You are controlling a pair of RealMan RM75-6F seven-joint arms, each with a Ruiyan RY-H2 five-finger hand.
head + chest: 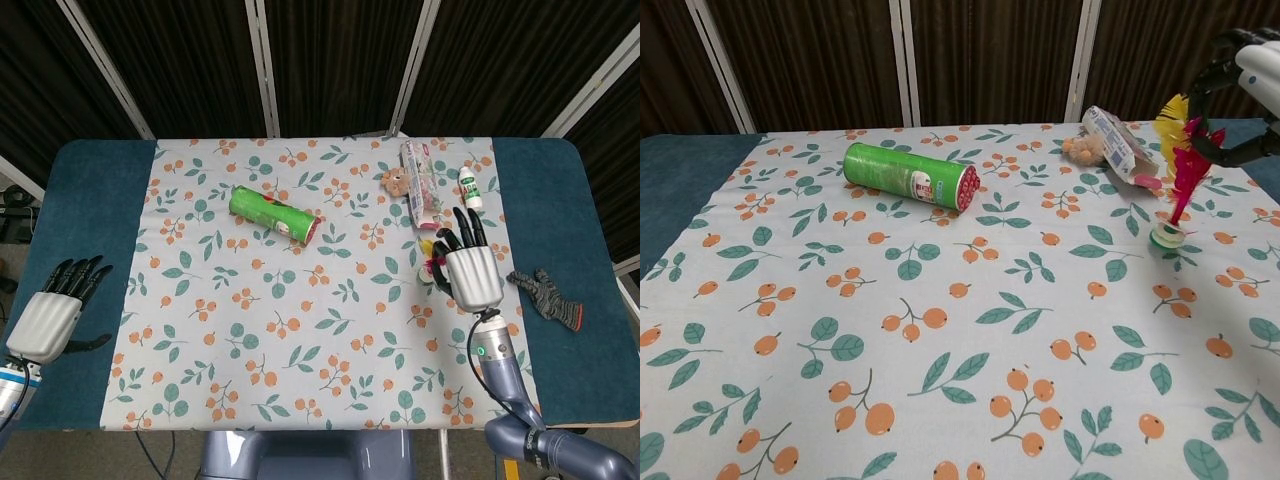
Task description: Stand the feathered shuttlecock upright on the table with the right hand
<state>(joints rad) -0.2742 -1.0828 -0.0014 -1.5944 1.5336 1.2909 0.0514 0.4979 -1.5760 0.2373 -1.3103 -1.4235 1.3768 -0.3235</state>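
The right hand holds the feathered shuttlecock over the right part of the counter, on the leaf-and-berry cloth. In the chest view the dark fingers close around the yellow and pink feather tips, and the shuttlecock hangs nearly upright with its green-and-white base at the cloth; whether the base actually touches the cloth is hard to tell from this angle. From the head view the hand covers most of the shuttlecock, leaving only a bit of yellow and pink and the base showing at its left edge. The left hand rests at the counter's near left edge, holding nothing, fingers loosely apart. A green can lies on its side toward the far left of the cloth. Near the far right edge lie a clear packet, a small brown toy and a small white bottle. A dark glove lies on the bare blue surface near the right edge.
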